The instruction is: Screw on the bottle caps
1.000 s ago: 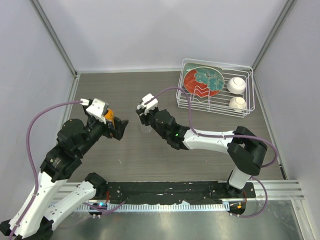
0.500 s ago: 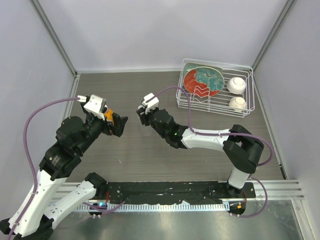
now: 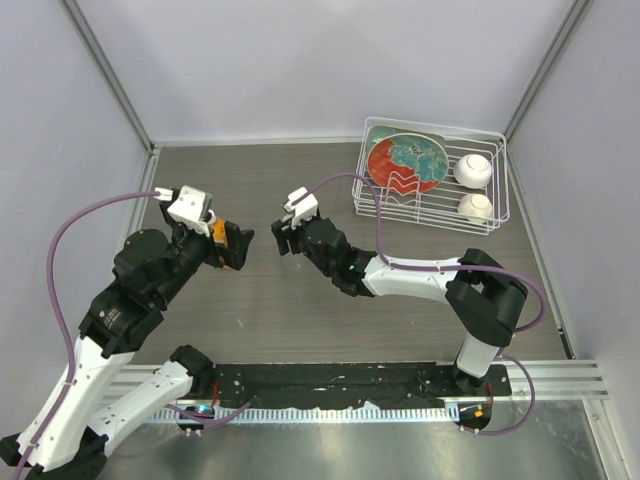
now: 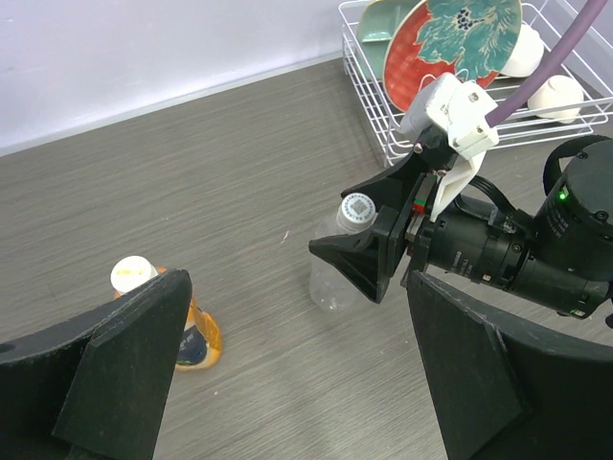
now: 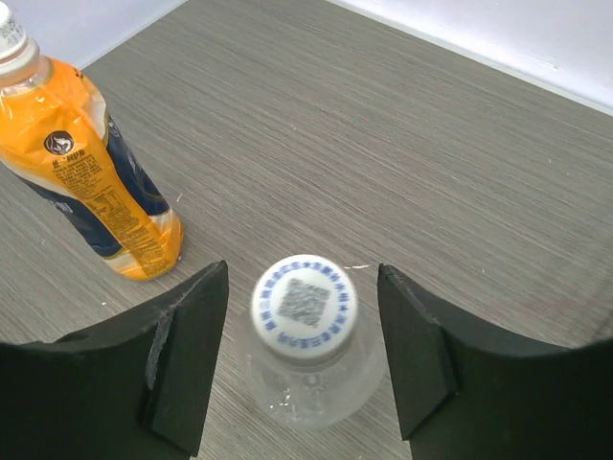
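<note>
Clear bottle [image 5: 308,379] stands upright mid-table, white cap [image 5: 305,307] sitting on its neck; orange bottle [image 4: 192,335] stands just left of it, apart, cream cap [image 4: 132,273] on top; can't tell whether either cap is threaded down or just resting.

Right gripper [image 3: 284,238] is released, one finger on each side of the white cap, a visible gap both sides in the right wrist view; no contact. Left gripper [image 3: 236,247] is spread wide and holds nothing; the orange bottle sits just past its left finger [image 4: 115,374], partly hidden behind it.

Change over the last second is small: the left wrist has backed off a little to the left and far; the right gripper has come down a little and opened wider, so its fingers now bracket the cap; neither bottle looks moved.

Read: this is alignment, not tightening; the right side is still opening around the white cap, but nothing braces the clear bottle, so it may spin or tip; the left side is not lined up on the orange bottle yet.

Dish rack [image 3: 503,185] with plate [image 3: 405,160] sits far right, out of the way.
</note>
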Robot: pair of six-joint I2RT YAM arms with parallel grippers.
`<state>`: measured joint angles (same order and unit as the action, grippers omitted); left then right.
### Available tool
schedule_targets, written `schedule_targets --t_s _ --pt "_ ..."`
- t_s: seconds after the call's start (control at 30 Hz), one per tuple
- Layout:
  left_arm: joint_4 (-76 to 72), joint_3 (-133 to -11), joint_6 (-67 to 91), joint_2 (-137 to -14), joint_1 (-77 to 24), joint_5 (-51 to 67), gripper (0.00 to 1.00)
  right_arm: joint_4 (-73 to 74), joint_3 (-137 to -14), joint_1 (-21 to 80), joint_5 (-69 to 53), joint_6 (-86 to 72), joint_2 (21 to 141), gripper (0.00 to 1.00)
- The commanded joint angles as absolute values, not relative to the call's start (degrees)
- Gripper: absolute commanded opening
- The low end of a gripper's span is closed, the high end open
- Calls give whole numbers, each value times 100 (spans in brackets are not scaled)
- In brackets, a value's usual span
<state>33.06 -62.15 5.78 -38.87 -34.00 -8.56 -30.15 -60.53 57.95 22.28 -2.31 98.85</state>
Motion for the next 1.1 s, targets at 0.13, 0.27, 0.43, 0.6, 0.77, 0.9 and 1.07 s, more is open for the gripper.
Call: schedule_targets --t_s 0.13,0.27,0.43,0.6,0.77,0.9,1.07 --pt "3164 -6372 563 -3911 -3410 -1020 100 -2953 -6240 5801 2154 -149 9624 72" --pt "3164 -6372 536 -3893 -3410 -1020 100 -2804 -6389 5801 2144 -62 9580 74" --pt "3182 -6451 510 -3964 -3419 -1037 100 -2558 -6556 5801 2162 -26 9422 80" --pt "3287 -6767 483 -4253 -3410 -1133 100 -1742 -6881 5801 1961 -26 9089 97" --pt "3340 -7206 317 -4666 -3410 -1222 100 -347 -7320 5801 1636 -219 8615 98" --pt "3532 -7794 229 -5149 -3340 -1213 100 806 -7541 5801 1634 -667 8113 99" --pt "4586 -9233 534 -6290 -2561 -741 100 2597 -7927 5801 2459 -1362 7603 100"
